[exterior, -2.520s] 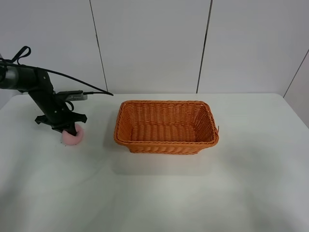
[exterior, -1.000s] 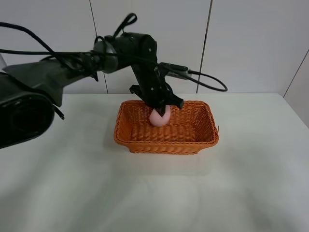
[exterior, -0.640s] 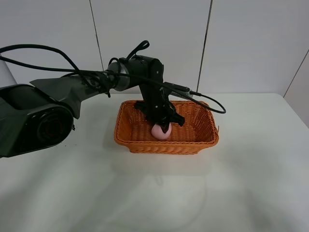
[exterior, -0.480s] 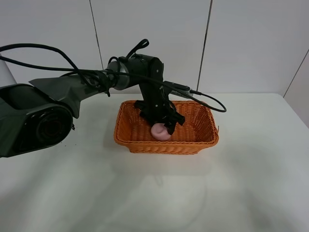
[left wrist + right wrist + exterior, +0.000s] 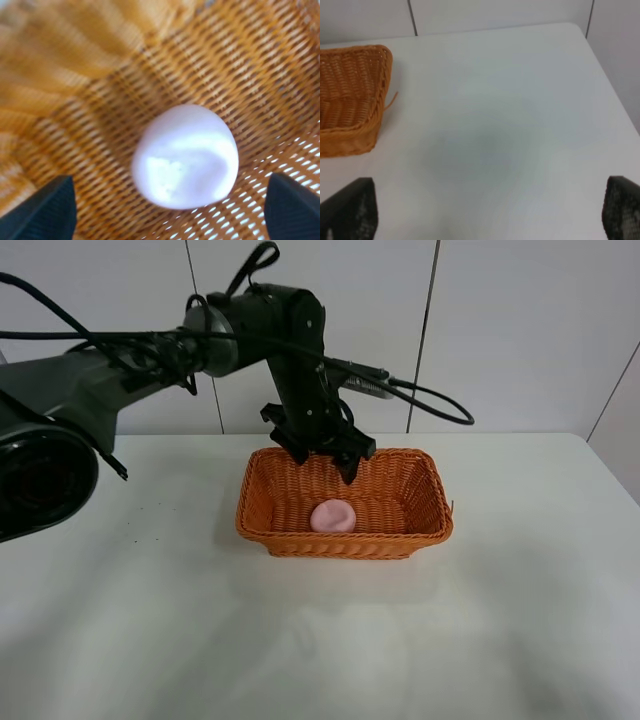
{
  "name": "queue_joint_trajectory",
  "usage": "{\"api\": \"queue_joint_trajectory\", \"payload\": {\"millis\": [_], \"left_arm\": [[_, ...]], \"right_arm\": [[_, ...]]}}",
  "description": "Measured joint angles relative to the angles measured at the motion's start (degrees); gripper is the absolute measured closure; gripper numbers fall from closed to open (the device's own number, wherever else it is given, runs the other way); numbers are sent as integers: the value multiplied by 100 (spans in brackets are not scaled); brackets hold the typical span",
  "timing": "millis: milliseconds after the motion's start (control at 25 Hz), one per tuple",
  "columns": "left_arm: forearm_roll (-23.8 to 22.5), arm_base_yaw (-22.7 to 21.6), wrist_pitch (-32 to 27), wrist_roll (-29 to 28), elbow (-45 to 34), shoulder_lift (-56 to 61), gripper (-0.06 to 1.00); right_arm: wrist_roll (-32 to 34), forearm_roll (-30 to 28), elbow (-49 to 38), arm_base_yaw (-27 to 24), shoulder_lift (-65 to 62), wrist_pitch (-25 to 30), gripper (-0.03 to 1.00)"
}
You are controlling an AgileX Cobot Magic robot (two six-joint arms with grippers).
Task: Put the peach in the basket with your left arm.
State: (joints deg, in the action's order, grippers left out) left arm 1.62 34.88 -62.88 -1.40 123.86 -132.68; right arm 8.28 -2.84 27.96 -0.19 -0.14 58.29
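The pale pink peach (image 5: 333,516) lies loose on the floor of the orange wicker basket (image 5: 345,541). My left gripper (image 5: 324,465) hangs open above the basket's back part, just above the peach and apart from it. In the left wrist view the peach (image 5: 186,156) sits on the woven basket floor (image 5: 100,100) between the two spread black fingertips (image 5: 47,210), touching neither. My right gripper (image 5: 485,215) is open and empty over bare table, to the right of the basket (image 5: 350,95).
The white table (image 5: 520,600) surrounds the basket, with a white panelled wall (image 5: 520,330) behind it. The left arm's black cable (image 5: 430,405) loops above the basket's back right corner.
The left gripper carried the peach from the table's left side into the basket, opened and let it go, then rose. The peach now rests on the basket floor.
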Motion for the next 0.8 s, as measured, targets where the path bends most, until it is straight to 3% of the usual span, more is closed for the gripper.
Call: {"api": "queue_joint_trajectory", "payload": {"millis": [120, 480, 800], "left_arm": [[-89, -278, -90, 0, 1, 160, 8], [-162, -1854, -147, 140, 1, 177, 8], [-198, -2918, -147, 216, 1, 177, 8]], "right_arm": [[0, 2, 0, 0, 0, 0, 27], [0, 7, 0, 0, 0, 0, 27], [0, 7, 0, 0, 0, 0, 27]]}}
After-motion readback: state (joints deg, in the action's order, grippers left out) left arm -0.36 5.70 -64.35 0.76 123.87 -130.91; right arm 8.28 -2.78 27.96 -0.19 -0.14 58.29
